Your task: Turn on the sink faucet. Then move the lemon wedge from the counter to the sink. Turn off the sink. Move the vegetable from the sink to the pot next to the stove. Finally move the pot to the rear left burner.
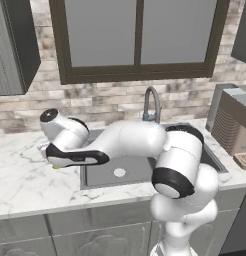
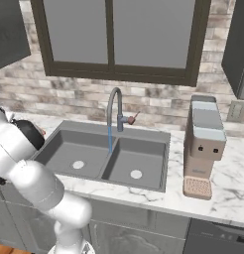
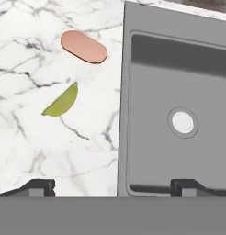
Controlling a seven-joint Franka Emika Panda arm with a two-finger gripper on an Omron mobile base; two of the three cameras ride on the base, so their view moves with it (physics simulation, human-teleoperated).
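White marble counter lies directly below the gripper, whose two dark fingertips stand wide apart with nothing between them, one over the stone and the other over the edge of the sink. Just beyond the fingertips on the marble rests the lemon wedge, yellow-green and curved, a little way from the sink's rim and untouched. Past it sits a flat orange-brown oval, apart from the wedge.

Beyond the rim, the near basin of the sink holds nothing but its round white drain; the right base view shows both bowls bare apart from their drains, with no vegetable inside.

Farther back, the sink faucet arches over the divider, and a thin blue stream falls from its spout, so by my reading the first step is done and the water runs.

What remains, as I judge it: picking up the wedge and carrying it into the sink, shutting off the water, moving the vegetable to the pot, and placing the pot on the burner. The arm appears poised to begin the wedge pickup.
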